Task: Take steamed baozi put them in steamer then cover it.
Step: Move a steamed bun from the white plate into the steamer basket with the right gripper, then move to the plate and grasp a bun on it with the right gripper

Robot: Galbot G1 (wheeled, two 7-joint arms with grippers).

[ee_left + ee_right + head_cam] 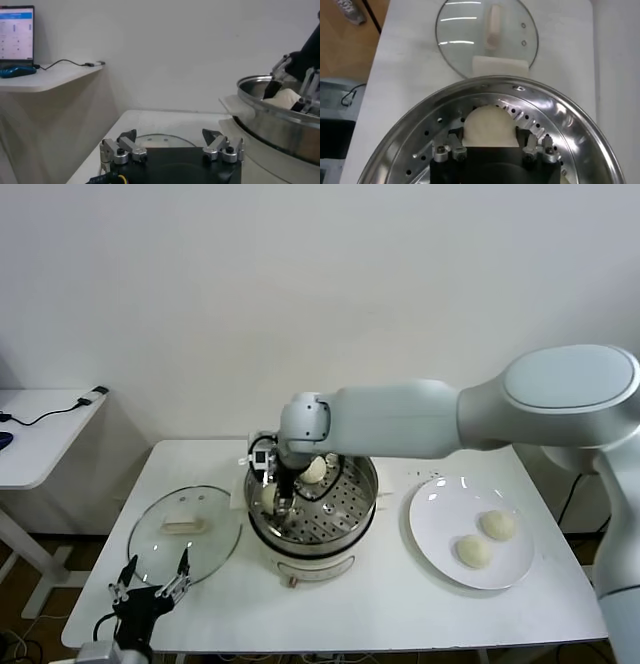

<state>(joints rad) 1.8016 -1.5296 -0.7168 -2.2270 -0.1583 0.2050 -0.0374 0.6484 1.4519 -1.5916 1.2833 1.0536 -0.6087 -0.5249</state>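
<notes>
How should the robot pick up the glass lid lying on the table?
By the white handle in the middle of the lid, coming straight down from above. The lid lies flat on the table with the handle facing up. The handle is a raised bar a gripper can probably close across its narrow sides. The glass around it is flat and smooth, with likely little to hold.

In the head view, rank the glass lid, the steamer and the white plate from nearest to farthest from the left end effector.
From the left end effector, open at the table's front-left edge:
1. Glass lid, flat on the table just beyond it.
2. Steamer, mid-table, with the right end effector inside around a baozi.
3. White plate, far right, carrying two baozi.
</notes>
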